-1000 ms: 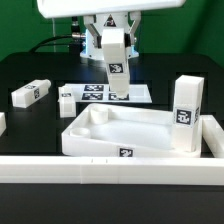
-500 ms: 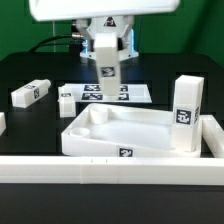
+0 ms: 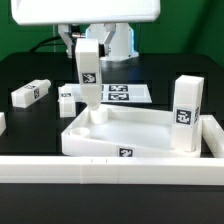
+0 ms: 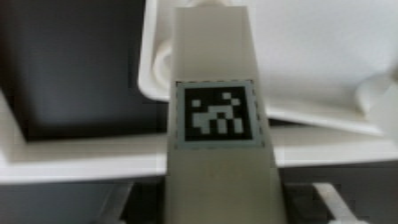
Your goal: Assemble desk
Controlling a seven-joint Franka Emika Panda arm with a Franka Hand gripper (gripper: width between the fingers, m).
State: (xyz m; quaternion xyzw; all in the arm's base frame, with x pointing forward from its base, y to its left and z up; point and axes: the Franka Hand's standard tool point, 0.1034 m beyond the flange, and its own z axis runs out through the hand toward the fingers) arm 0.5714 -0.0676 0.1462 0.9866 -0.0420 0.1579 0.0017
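My gripper (image 3: 87, 45) is shut on a white square-section leg block (image 3: 88, 75) and holds it upright, tag facing the camera. The block's lower end is over the far corner socket (image 3: 96, 114) of the rimmed white tabletop (image 3: 150, 127), on the exterior view's left; I cannot tell whether they touch. In the wrist view the leg block (image 4: 217, 110) fills the middle between the fingers (image 4: 322, 198), with the tabletop rim (image 4: 80, 152) beyond it. Another leg block (image 3: 187, 113) stands upright by the tabletop's right side. Two more leg blocks (image 3: 32, 93) (image 3: 66, 100) lie at the left.
The marker board (image 3: 125, 93) lies behind the tabletop. A long white border bar (image 3: 100, 166) runs along the front, and another (image 3: 213, 135) stands at the right. The robot's base (image 3: 118, 40) is at the back.
My gripper has carried the leg block to the exterior view's left and lower, from above the marker board to the tabletop's far left corner socket.
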